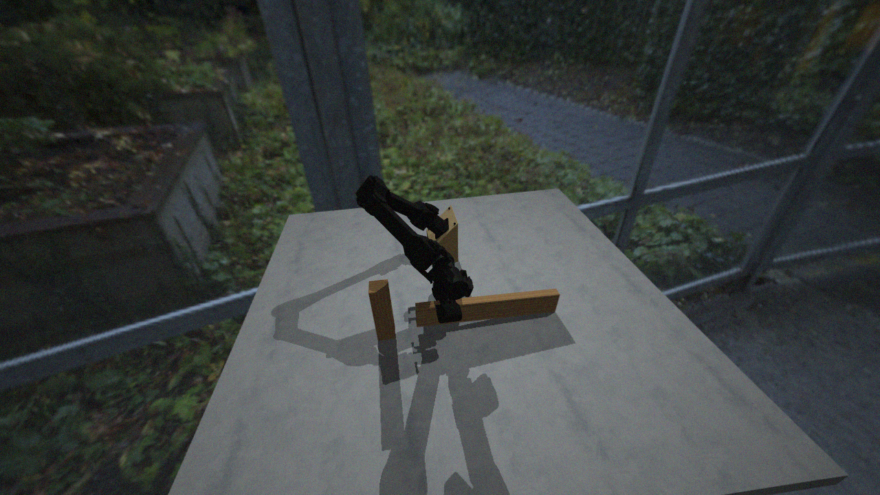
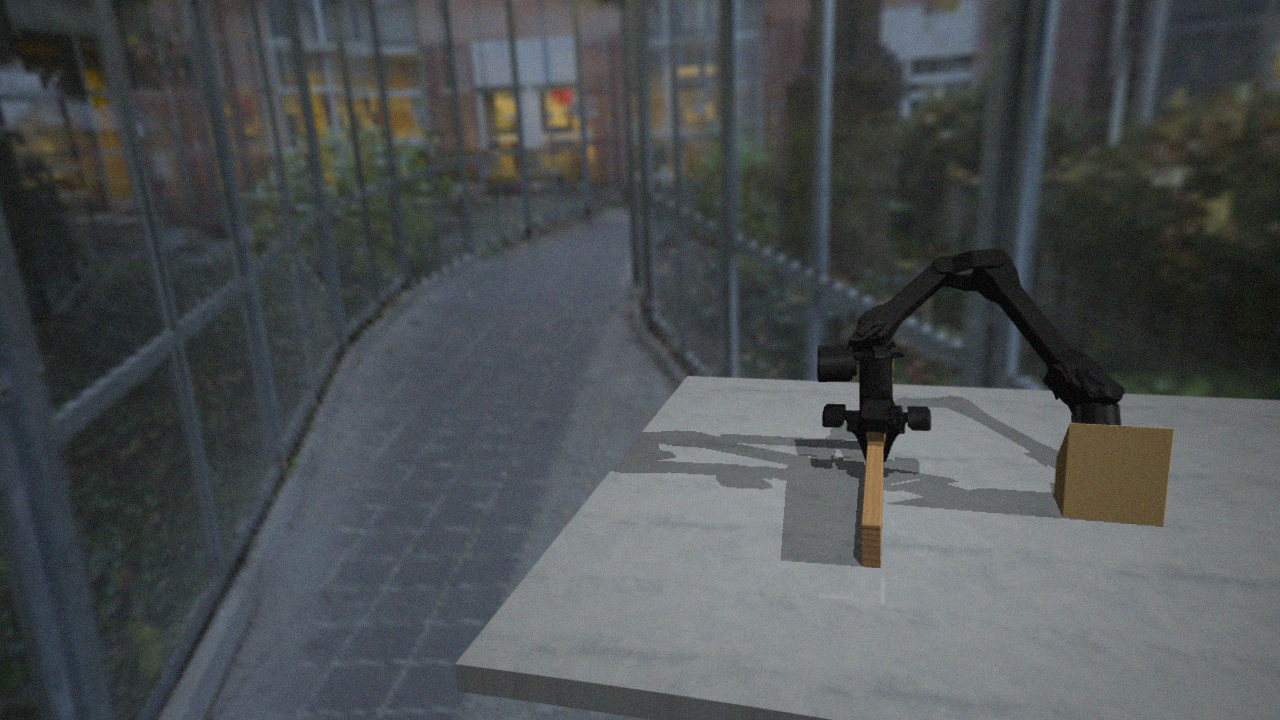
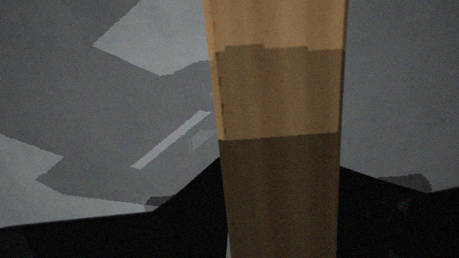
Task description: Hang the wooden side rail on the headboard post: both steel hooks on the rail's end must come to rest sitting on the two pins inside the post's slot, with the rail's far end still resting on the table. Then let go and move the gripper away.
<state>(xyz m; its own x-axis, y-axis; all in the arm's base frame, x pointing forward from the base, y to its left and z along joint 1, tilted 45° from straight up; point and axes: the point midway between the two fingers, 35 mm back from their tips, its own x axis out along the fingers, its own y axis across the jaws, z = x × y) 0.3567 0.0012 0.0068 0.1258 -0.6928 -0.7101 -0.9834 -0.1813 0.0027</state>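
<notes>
The wooden side rail stands on its narrow edge. Its far end appears to rest on the table, and its hook end looks raised. My gripper is shut on the rail near the hook end, one finger on each side. The two steel hooks point at the upright headboard post, with a small gap between them in the top view. The post's slot and pins are not visible. The post is mostly hidden behind the arm in the exterior view.
A light wooden box stands beside the arm's base, behind the rail in the top view. The arm arches over from the base to the rail. Arm, post and rail shadows fall across the table.
</notes>
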